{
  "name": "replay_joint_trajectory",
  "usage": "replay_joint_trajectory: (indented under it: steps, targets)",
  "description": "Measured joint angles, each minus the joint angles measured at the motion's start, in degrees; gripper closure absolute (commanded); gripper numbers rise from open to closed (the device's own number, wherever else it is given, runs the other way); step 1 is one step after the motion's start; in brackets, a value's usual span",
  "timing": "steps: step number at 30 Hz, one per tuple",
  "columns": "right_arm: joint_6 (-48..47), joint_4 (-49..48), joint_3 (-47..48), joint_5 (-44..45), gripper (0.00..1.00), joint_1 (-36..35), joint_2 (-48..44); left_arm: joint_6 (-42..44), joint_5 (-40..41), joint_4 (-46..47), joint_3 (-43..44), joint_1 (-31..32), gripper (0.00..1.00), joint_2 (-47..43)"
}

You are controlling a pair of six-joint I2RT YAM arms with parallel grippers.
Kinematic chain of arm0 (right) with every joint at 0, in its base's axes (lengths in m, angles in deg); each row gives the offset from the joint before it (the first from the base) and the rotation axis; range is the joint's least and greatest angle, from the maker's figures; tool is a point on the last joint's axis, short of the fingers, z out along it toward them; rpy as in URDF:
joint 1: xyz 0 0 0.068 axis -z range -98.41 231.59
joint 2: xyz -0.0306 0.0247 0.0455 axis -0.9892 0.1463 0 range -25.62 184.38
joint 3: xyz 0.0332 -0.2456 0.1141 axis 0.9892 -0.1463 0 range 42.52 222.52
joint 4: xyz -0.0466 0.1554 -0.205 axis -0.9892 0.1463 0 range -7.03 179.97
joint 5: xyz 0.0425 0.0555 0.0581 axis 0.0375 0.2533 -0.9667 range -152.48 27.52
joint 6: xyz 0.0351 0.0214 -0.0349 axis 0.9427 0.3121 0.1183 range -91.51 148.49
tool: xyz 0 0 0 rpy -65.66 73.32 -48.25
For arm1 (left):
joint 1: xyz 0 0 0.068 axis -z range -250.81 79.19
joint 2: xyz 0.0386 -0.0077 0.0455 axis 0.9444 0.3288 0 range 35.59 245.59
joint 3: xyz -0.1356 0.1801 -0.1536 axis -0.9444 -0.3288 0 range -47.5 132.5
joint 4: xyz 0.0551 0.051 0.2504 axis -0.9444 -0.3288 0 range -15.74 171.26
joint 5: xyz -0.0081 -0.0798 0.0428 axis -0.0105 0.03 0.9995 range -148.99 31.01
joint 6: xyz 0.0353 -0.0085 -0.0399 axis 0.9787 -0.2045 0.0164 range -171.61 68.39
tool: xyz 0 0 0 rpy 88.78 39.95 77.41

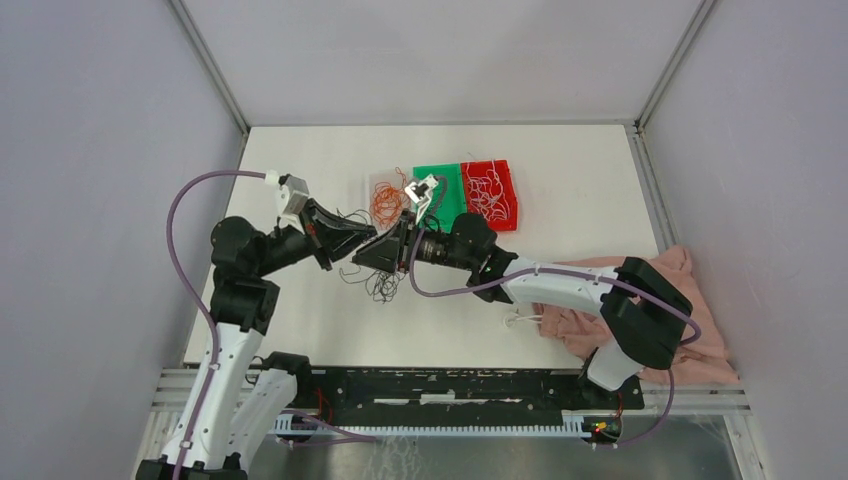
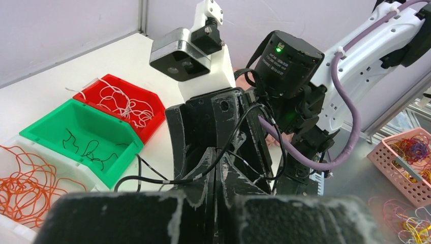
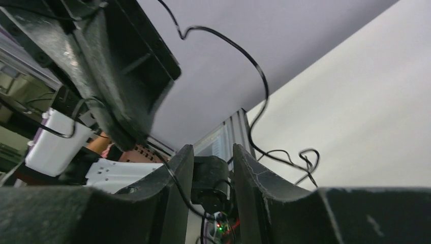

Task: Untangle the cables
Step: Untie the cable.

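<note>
The two hands meet tip to tip above the middle of the desk point(image 1: 300, 330), just near of the bins. The left hand point(image 2: 217, 170) has its fingers pressed together. A strand of the black cables point(image 1: 380, 285) runs across their tips, but I cannot tell whether it is pinched between them. The right hand point(image 3: 212, 150) faces it, fingers spread with a clear gap. One black strand trails along the inner edge of its left finger, not visibly gripped.

The rest of the black cables hang from the hands in loose loops and lie in a small curl on the desk just below them.

On the far side, the orange cables point(image 1: 387, 200) sit bunched in a clear tray point(image 2: 10, 231) at the left. To its right is the green bin point(image 1: 455, 180) with a few black strands inside. The red bin point(image 1: 505, 170) stands beside that and holds the white cables point(image 1: 488, 190). A pink cloth point(image 1: 690, 270) lies crumpled at the right edge of the desk.
</note>
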Motion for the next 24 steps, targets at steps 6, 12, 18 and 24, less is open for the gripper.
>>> replay_joint_trajectory:
  steps: [6,12,18,24]
  targets:
    - [4.4,-5.4,1.2,-1.0,0.66,-0.9,2.7,0.0,0.9,0.2,1.4,0.0,0.97,2.5]
    - [6.6,-8.7,-1.6,-0.8,0.74,-1.4,4.3,0.1,1.4,0.1,7.7,0.0,0.97,5.7]
    - [6.8,-10.2,-6.8,-0.2,0.77,-1.4,5.1,3.2,2.1,-1.1,15.0,0.0,0.97,7.0]
    - [7.2,-11.5,-8.2,0.0,0.77,-1.4,7.1,4.9,2.4,-2.5,20.3,0.0,0.97,8.5]
